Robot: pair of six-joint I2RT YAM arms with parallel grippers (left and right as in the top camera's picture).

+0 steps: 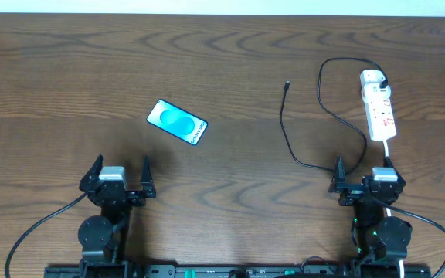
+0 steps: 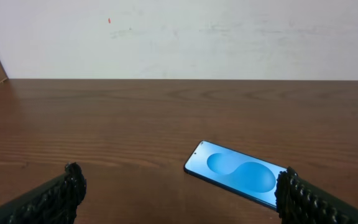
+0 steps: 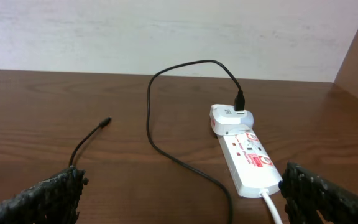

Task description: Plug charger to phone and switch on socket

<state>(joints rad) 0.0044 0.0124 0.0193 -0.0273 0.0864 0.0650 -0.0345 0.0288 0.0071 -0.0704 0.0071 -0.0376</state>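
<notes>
The charger plug tip [image 1: 287, 84] lies loose mid-table, ahead-left of the right gripper [image 1: 362, 176] with its cable trailing back that way, so that arm's way nearer than the left gripper [image 1: 120, 174] facing the phone [image 1: 177, 122], both with fingers spread apart, empty

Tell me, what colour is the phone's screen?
Bright cyan-blue with rounded shapes; the phone shows best in the left wrist view.

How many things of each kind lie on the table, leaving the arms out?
phone: 1
black charger cable: 1
white power strip: 1
Total: 3
</notes>
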